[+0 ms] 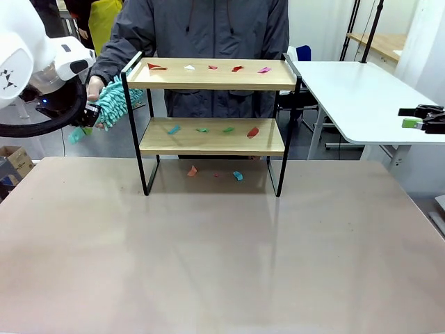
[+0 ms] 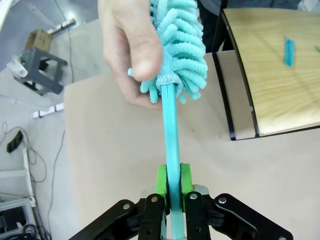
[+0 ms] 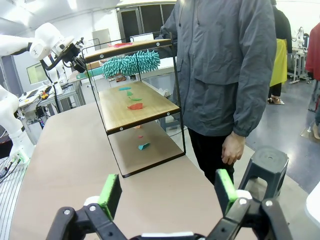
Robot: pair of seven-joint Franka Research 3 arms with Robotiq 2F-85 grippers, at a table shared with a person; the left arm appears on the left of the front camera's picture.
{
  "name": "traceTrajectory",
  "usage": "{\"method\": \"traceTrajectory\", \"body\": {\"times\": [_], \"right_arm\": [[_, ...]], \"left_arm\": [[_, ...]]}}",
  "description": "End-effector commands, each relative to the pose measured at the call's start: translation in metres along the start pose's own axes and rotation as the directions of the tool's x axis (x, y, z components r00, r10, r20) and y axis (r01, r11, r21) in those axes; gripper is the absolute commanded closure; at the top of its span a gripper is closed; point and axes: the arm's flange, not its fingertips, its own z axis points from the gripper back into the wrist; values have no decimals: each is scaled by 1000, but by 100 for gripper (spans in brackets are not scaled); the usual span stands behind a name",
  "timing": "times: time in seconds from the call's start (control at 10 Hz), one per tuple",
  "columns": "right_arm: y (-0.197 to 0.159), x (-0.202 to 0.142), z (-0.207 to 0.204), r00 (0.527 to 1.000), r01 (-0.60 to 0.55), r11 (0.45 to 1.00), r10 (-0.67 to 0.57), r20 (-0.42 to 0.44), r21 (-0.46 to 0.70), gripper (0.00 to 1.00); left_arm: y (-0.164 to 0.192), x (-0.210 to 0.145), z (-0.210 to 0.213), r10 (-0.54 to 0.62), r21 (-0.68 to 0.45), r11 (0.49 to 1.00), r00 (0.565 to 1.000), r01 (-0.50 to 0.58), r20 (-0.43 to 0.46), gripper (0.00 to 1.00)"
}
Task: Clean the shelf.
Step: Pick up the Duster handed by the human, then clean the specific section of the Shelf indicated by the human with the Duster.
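The shelf [image 1: 212, 136] stands mid-table, two light wooden boards in a black frame. Coloured paper scraps [image 1: 237, 69] lie on both boards and on the table beneath it. My left gripper [image 1: 87, 117] hangs left of the shelf, shut on the teal handle [image 2: 170, 135] of a fluffy teal duster [image 1: 115, 101]. A person's hand [image 2: 130, 45] grips the duster's head [image 2: 182, 45] beside the upper board's left end. My right gripper [image 3: 167, 192] is open and holds nothing, far off to the right [image 1: 416, 117]. It looks along the shelf [image 3: 135, 102].
The person [image 3: 220, 75] stands behind the shelf at the far edge. A white side table [image 1: 354, 90] lies to the right, below my right gripper. A dark stool [image 3: 265, 165] stands beside the person. The beige table [image 1: 222, 257] stretches wide in front of the shelf.
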Motion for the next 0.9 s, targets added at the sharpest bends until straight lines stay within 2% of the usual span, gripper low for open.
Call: {"method": "traceTrajectory", "body": {"times": [0.0,0.4,0.5,0.8], "right_arm": [[0,3,-1,1000,-5,1000,5,0,1,0],[0,3,-1,1000,-5,1000,5,0,1,0],[0,3,-1,1000,-5,1000,5,0,1,0],[0,3,-1,1000,-5,1000,5,0,1,0]], "left_arm": [[1,0,0,-21,17,1000,1000,21,10,100],[1,0,0,-21,17,1000,1000,21,10,100],[-1,0,-2,-9,3,1000,1000,9,-4,87],[80,16,51,-279,23,960,960,280,-22,87]]}}
